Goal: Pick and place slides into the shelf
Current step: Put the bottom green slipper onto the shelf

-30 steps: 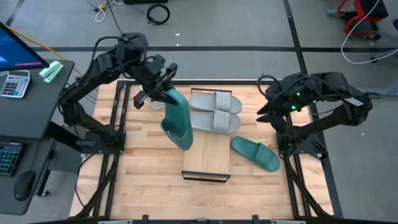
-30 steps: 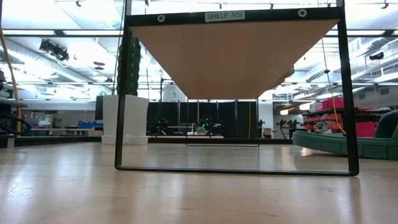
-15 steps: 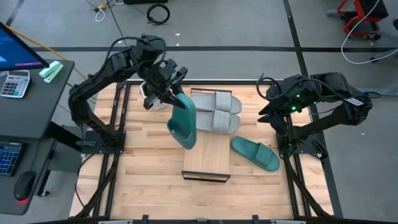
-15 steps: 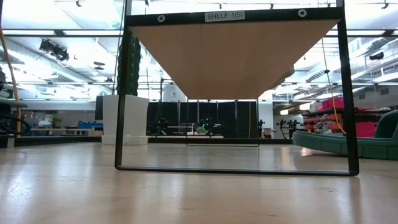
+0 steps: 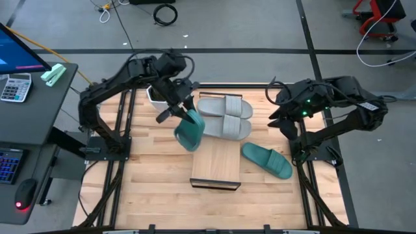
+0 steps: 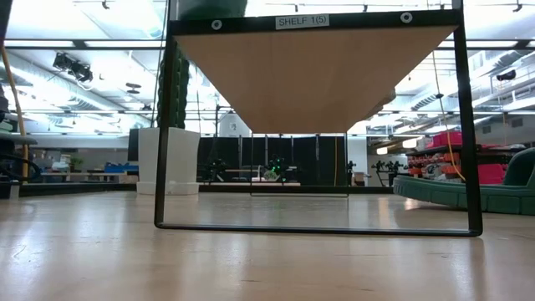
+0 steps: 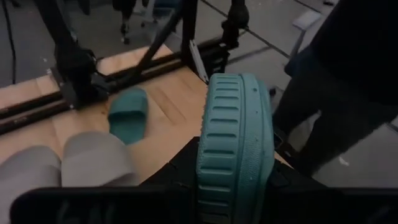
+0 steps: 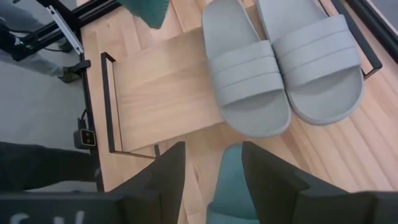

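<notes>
My left gripper [image 5: 177,113] is shut on a teal slide [image 5: 188,130] and holds it in the air over the left edge of the shelf [image 5: 216,164]. The slide's ribbed sole faces the left wrist camera [image 7: 236,137]. Two light grey slides [image 5: 224,116] lie side by side, soles down, on the shelf's far part. The second teal slide [image 5: 266,160] lies flat on the table, right of the shelf. My right gripper [image 8: 214,180] is open and empty, high above that slide at the table's right. My left gripper pinches one end of the teal slide [image 7: 233,186] between its two fingers; the gripper's own body hides the exact spot. The fingers slant downward from the table's far left. The slide hangs below them, steeply tipped, clear of shelf and table.
The shelf's near half [image 8: 161,93] is bare wood with a thin dark frame. Black frame rails [image 5: 123,130] run along the table's left and right sides. A desk with a keyboard and calculator [image 5: 16,88] stands off the table's left.
My left gripper has lowered the teal slide beside the grey slides. It has turned, and the slide now hangs steeper, its lower end drawn in from over the shelf's middle.
</notes>
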You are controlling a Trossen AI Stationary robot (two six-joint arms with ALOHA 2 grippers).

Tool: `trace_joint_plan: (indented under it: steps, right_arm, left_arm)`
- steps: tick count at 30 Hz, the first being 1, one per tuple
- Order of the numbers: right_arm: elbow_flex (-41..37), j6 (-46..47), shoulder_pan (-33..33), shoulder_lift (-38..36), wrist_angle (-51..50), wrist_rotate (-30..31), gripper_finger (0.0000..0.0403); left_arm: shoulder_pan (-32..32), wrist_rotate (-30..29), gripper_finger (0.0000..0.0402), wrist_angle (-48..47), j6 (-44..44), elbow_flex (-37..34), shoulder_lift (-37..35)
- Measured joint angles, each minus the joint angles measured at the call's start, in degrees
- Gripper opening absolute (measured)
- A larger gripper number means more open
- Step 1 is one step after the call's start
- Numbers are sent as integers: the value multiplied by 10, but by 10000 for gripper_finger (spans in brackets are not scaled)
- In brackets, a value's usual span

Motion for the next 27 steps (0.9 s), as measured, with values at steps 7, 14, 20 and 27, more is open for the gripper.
trace_joint_plan:
  steps: [7,14,20,27]
  right_arm:
    - [0,-4,0,18,-1,0,165]
    - [0,2,0,20,-11,-4,165]
    - [0,9,0,15,-45,-1,165]
    - [0,17,0,11,-53,2,165]
  left_arm:
    - [-24,-4,84,-36,44,0,13]
    - [-46,-12,91,-41,64,0,26]
    - [-52,-19,87,-42,89,0,37]
    - [-54,-36,87,-46,94,0,44]
